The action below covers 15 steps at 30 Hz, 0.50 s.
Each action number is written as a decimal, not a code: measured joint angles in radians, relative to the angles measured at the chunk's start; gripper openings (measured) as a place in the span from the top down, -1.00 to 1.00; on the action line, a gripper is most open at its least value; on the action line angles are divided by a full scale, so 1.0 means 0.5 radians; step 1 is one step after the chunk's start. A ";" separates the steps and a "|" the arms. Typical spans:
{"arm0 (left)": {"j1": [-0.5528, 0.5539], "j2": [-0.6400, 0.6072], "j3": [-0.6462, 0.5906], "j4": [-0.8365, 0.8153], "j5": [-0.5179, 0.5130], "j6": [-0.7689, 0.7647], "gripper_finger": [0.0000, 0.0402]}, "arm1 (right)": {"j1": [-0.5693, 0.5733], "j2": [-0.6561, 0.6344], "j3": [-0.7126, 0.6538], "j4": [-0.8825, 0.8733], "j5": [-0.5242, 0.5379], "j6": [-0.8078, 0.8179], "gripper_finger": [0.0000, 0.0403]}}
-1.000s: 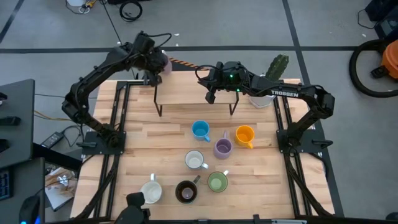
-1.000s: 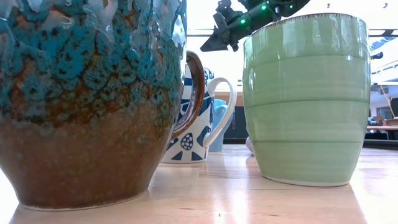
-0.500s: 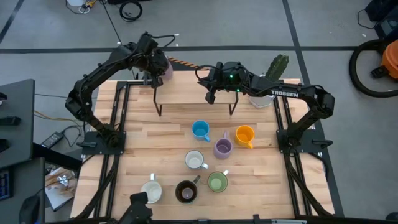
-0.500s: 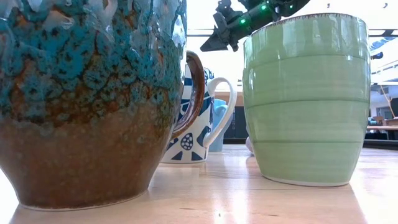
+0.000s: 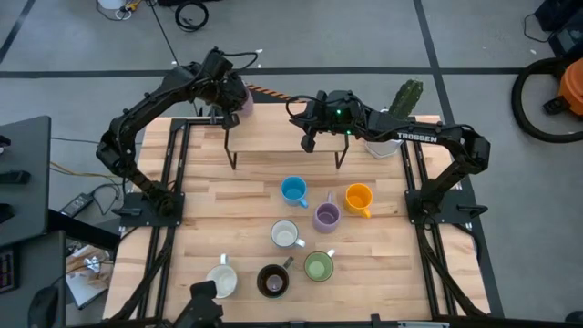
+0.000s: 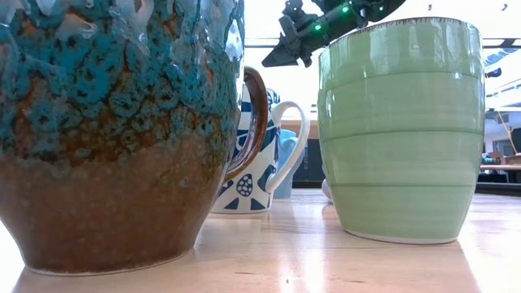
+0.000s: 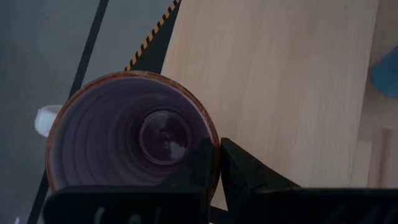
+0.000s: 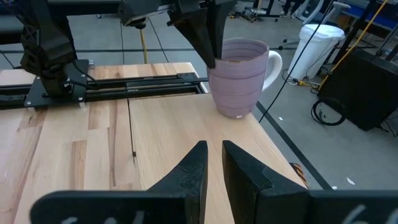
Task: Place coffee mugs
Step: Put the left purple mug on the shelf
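A lilac mug with a white handle stands upright at the far left corner of a raised wooden shelf. My left gripper is shut on its rim. My right gripper hovers slightly open and empty over the shelf's middle, pointing toward the mug. Seven more mugs stand on their bases on the table: blue, orange, lilac, white, green, dark brown and white. My left gripper pinches the lilac mug's rim on the side opposite the handle, one finger inside the mug and one finger outside. The fingers come from above, pointing down. The mug is upright, its base on or just above the shelf.
A white pot with a green cactus stands at the shelf's right end, beside the right arm. The shelf's thin legs stand on the table. In the low view the brown mug and green mug fill the front.
My left gripper has stayed almost where it was with the lilac mug, which stays upright in its hold.
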<state>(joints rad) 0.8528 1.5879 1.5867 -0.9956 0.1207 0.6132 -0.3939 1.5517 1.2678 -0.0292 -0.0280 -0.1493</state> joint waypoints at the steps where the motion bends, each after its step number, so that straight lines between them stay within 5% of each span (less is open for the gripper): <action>1: 0.000 0.000 0.000 0.000 0.000 0.001 0.87 | 0.000 0.000 0.000 0.000 0.000 0.000 0.73; 15: -0.013 0.010 0.156 -0.191 0.023 -0.013 0.87 | 0.000 0.000 0.000 0.006 0.000 0.000 0.73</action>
<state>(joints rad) 0.8462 1.5931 1.6646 -1.0914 0.1323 0.6067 -0.3939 1.5517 1.2678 -0.0263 -0.0280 -0.1493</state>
